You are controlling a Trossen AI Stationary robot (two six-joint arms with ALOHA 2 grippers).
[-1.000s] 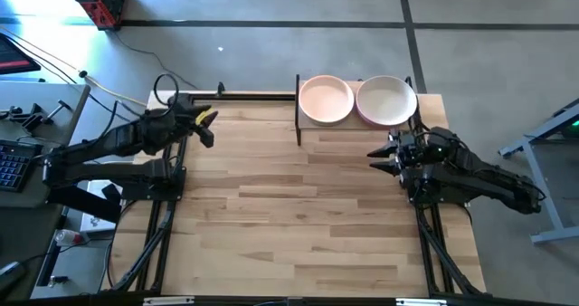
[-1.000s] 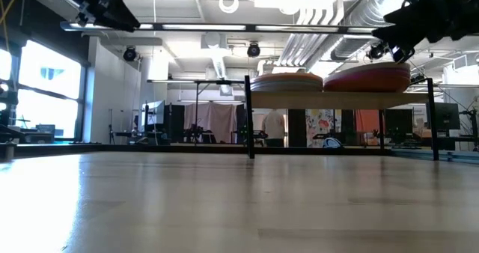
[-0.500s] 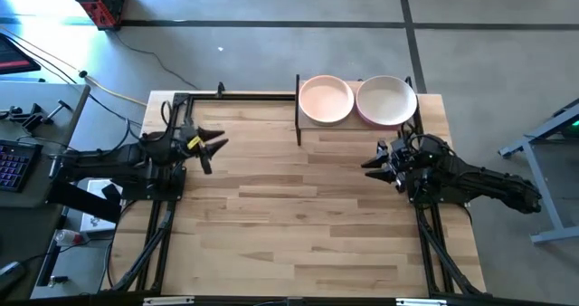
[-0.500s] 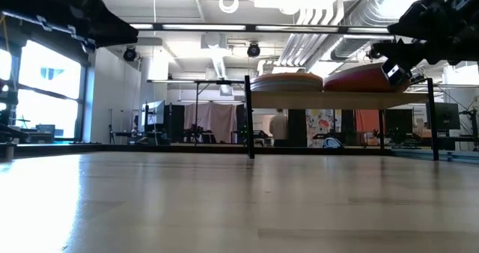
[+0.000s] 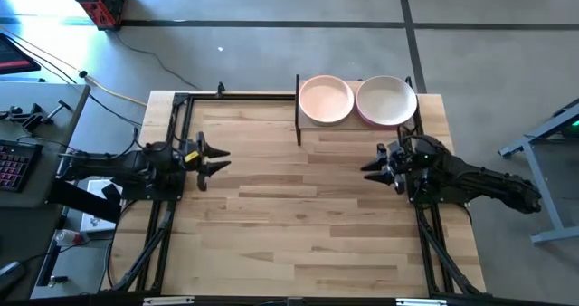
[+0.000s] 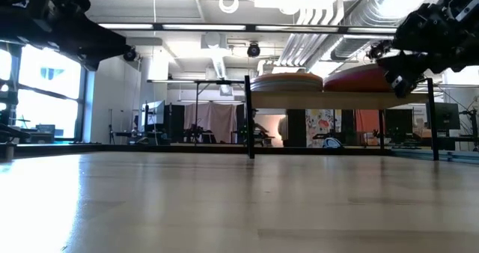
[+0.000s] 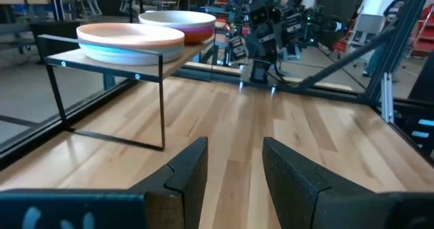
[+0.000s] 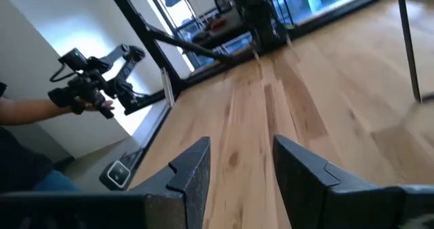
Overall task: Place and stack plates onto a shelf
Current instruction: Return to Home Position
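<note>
1. Plates (image 7: 130, 34) stand in two stacks side by side on the shelf (image 6: 337, 98), filling its board from end to end.
2. Seen from above, the left-hand stack (image 5: 326, 100) is topped by a peach-pink plate. The right-hand stack (image 5: 386, 100) is topped by an off-white one, with a magenta rim showing under it.
3. From table height the stacks show as layered edges, orange-red on the shelf's right half. How many plates each stack holds cannot be counted.
4. The shelf rests on thin black uprights (image 7: 161, 100) that lift its board clear of the wooden table (image 5: 298, 224) below.
5. The right gripper (image 5: 373, 161) hangs in front of the shelf's right half, near it but apart and raised off the table. Its fingers (image 8: 193, 168) are released and spread, with bare wood showing between them.
6. The left gripper (image 5: 217, 159) sits well away from the shelf's left end, on the shelf's front side, pointing toward the right arm. Its fingers (image 7: 190, 168) are likewise spread and hold nothing.
7. Farther from the shelf, past the table's front edge, a person's hand (image 8: 81, 101) grips a dark camera-like rig (image 8: 102, 70).
</note>
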